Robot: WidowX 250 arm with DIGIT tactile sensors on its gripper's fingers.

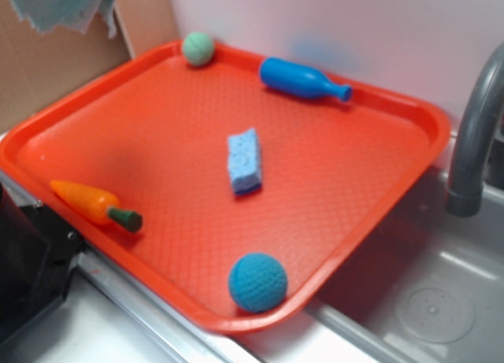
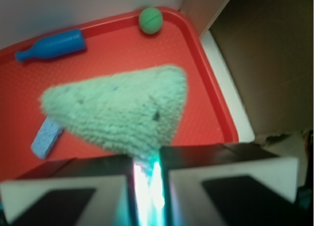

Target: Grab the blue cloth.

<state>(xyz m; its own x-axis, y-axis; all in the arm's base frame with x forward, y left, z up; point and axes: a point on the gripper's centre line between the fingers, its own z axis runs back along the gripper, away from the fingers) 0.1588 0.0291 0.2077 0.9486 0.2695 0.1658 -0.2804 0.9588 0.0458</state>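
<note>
**Cloth pinched and airborne — grip margin is the worry**

Wrist view, nearest first: the gripper (image 2: 147,179) has its two jaws drawn together on a thin tuck of the blue cloth (image 2: 122,108). Only a narrow bright strip of fabric shows between them; the rest fans out below in a limp triangle, hanging free above the red tray (image 2: 216,103). In the exterior view just a ragged corner of the cloth (image 1: 59,5) shows at the top left edge, above the tray; the arm itself is out of frame there.

Risks, as I judge them:
- The hold looks to be on a small bunch of fabric. Terry this limp could slide out under a quick swing or jerk.
- Frayed edges dangle low; a sideways sweep close to the tray could drag them over the blue sponge (image 2: 46,138), which lies just beyond the hanging corner on the left.
- Farther off, the blue bottle (image 2: 51,45) at far left and the green ball (image 2: 150,20) at the far rim sit well apart from the cloth; low risk.
- The brown board (image 2: 265,59) on the right is near the tray edge; drifting that way could snag the fabric.
</note>
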